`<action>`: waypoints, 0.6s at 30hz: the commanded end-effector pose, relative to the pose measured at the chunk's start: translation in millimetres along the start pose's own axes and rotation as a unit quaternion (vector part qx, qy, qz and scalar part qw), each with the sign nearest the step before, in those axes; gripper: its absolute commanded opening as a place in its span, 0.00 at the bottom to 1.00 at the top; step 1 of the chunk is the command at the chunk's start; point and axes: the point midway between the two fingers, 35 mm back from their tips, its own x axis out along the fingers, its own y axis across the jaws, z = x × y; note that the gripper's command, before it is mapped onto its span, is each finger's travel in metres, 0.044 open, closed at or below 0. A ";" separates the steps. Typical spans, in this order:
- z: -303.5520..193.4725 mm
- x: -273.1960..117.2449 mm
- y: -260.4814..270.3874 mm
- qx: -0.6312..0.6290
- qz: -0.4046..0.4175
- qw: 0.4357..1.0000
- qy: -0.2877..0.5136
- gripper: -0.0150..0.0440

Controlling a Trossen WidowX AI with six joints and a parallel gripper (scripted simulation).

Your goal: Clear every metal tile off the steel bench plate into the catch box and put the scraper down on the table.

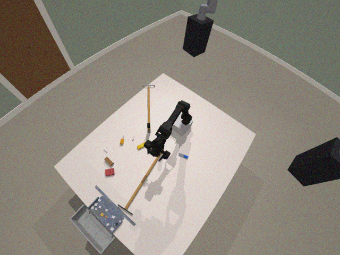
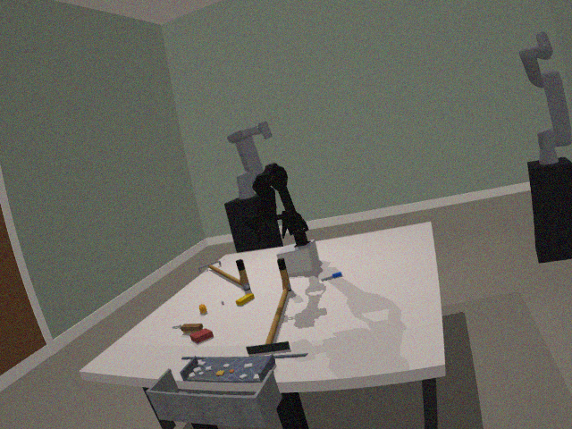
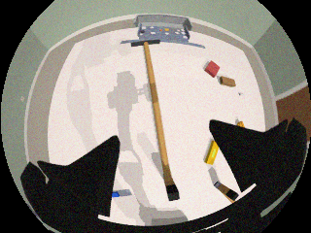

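My gripper (image 1: 158, 153) (image 3: 164, 130) is open and empty, held above the grip end of the long scraper (image 1: 142, 182) (image 2: 277, 318) (image 3: 156, 112). In the wrist view the scraper's black-tipped grip lies below and between the spread fingers. Its wide dark blade is down at the near side of the blue-grey steel plate (image 1: 109, 205) (image 2: 235, 360). Several small white tiles, an orange tile (image 1: 102, 214) (image 2: 220, 373) and a dark piece lie scattered on the plate. The grey catch box (image 1: 93, 230) (image 2: 212, 408) (image 3: 162, 21) hangs at the plate's far end; its visible floor shows no tiles.
A second long tool (image 1: 149, 107) with a looped head lies beside the arm. A yellow block (image 1: 141, 145) (image 2: 244, 298) (image 3: 212, 152), red block (image 1: 109, 172) (image 2: 201, 335), brown-handled tool (image 1: 108, 161), small orange tool (image 1: 122, 141) and blue-handled tool (image 1: 185, 156) lie around. A thin strip (image 1: 100, 190) edges the plate.
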 end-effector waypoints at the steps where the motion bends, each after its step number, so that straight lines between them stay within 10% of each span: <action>1: 2.5 13.1 1.4 -0.004 0.006 1.000 0.013 1.00; 18: -0.7 66.2 6.4 -0.011 0.019 0.997 0.070 1.00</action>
